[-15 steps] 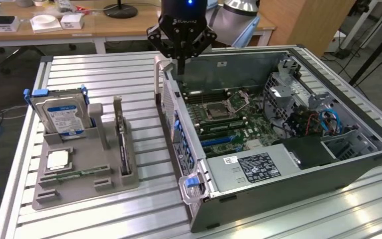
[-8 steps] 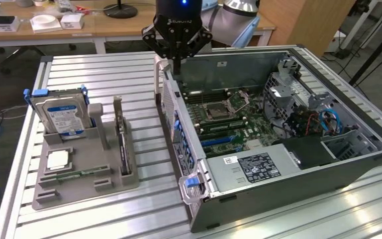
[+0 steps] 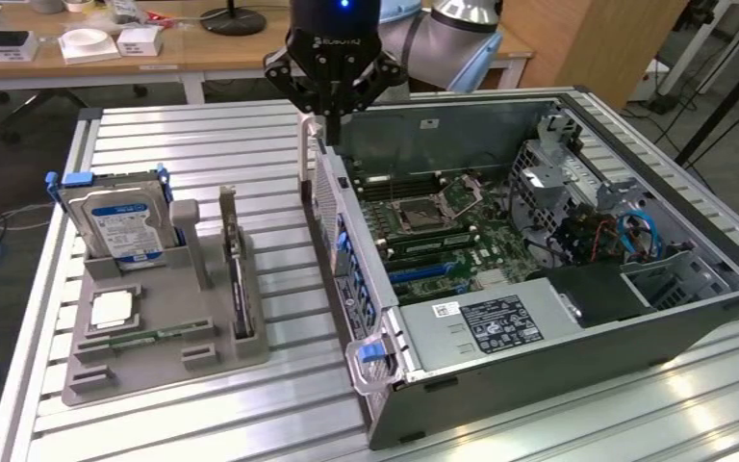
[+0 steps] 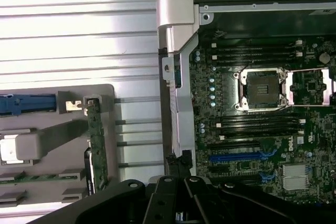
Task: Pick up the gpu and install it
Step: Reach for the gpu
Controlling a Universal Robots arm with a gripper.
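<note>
Grey moulded plastic makes up the holder (image 3: 216, 351) that we see on the slatted metal table (image 3: 177, 144), toward the exterior view's left. The gpu (image 3: 232, 260) stands on edge in one of its slots, a thin dark card with a pale metal bracket at its far end. Near it in the same holder we find a hard drive (image 3: 119, 223) with a blue and white label standing upright, a square processor (image 3: 113, 308) lying flat, and a narrow green memory stick (image 3: 154, 337). The gripper (image 3: 327, 115) hangs above the rear wall of the open computer case (image 3: 575, 337), well apart from the gpu and touching nothing that we can make out. Its fingers are drawn together with nothing between them. Inside the case the motherboard (image 3: 427, 226) lies exposed, with its open processor socket (image 4: 260, 90) and blue expansion slots (image 4: 241, 157). In the wrist view we look down on the gpu's green edge, upright in its slot, with the case wall between it and the motherboard.
</note>
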